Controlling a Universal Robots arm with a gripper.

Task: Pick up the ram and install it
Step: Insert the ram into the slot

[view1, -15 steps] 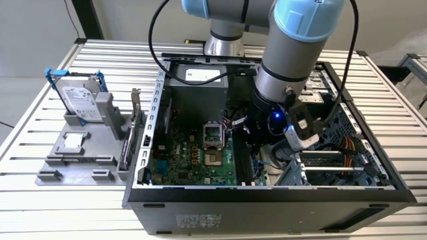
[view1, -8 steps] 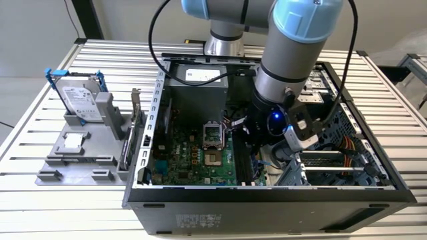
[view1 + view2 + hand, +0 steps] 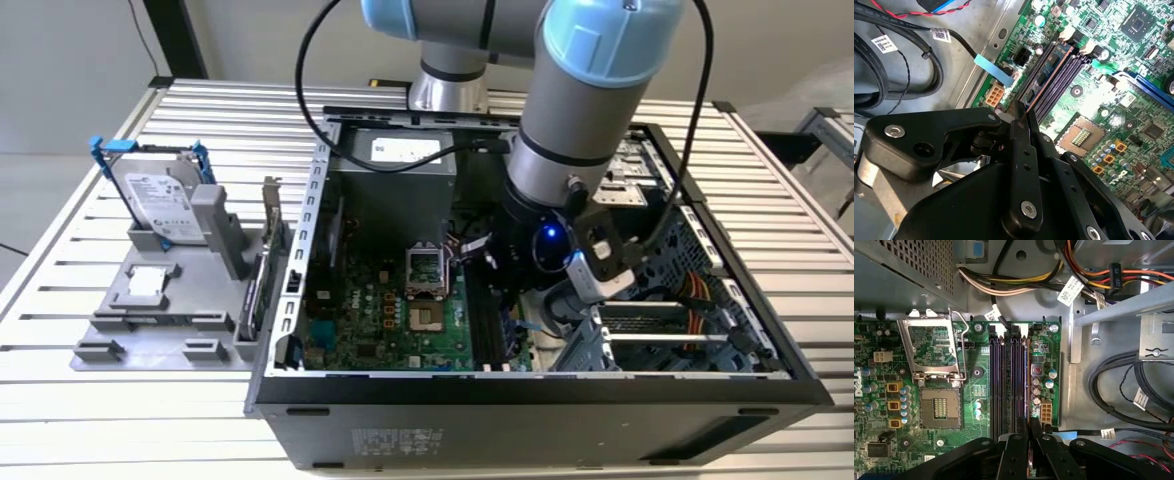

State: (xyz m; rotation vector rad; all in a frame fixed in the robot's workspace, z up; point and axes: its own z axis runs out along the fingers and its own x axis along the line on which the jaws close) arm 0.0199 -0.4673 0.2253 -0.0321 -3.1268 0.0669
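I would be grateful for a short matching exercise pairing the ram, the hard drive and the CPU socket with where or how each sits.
1. ram
2. hard drive
3. CPU socket

A. standing in the grey fixture, outside the case
B. on the motherboard, open and empty
C. clamped edge-on between the fingers, over the memory slots

Pairs: 1-C, 2-A, 3-B.

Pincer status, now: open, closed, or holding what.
Pincer: closed on the ram, edge-on, over the motherboard's memory slots.
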